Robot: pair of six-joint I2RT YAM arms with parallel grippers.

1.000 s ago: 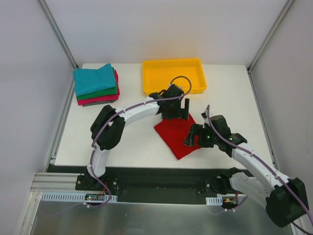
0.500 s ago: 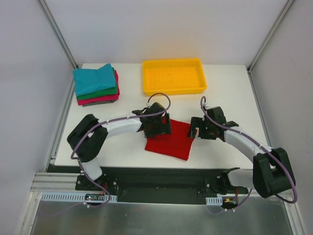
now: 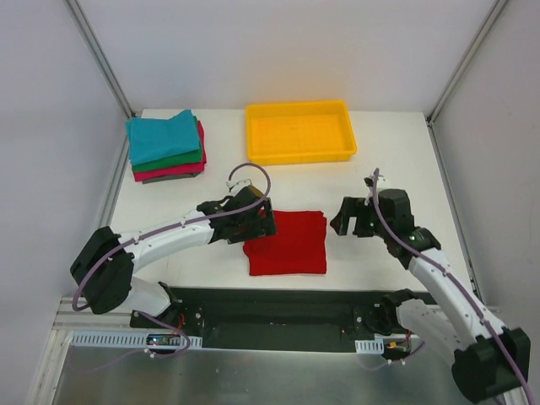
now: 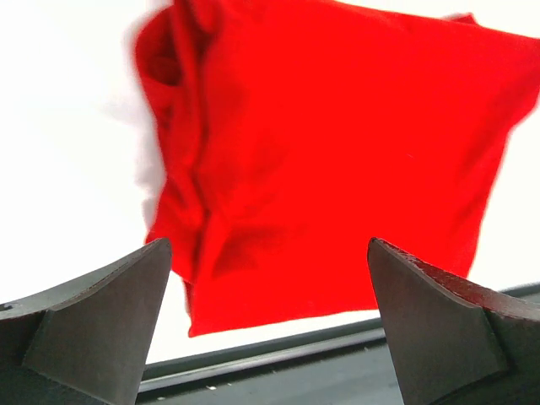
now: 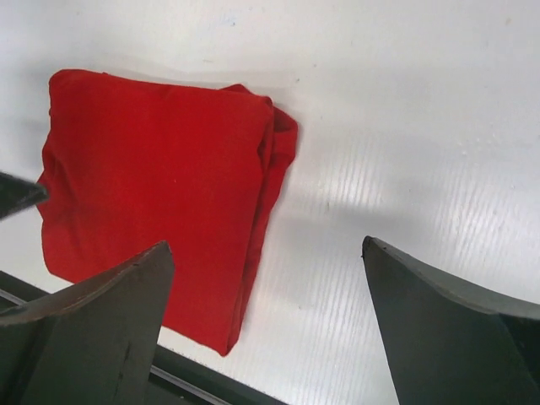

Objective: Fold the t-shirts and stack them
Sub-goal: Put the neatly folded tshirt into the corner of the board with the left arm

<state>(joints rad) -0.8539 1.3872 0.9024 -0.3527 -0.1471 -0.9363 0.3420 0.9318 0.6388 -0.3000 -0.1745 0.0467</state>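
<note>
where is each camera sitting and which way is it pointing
Top external: fixed above and behind the arms, looking down on the table; shows the left arm and right arm, with the left gripper and right gripper open either side of the folded red t-shirt, plus the stack of folded shirts and the yellow tray.
Left wrist: on the left wrist, looking down at the red t-shirt; its two fingers frame the bottom.
Right wrist: on the right wrist, looking down at the shirt's edge and bare table; its fingers show.
Shared: all three see the red t-shirt.
</note>
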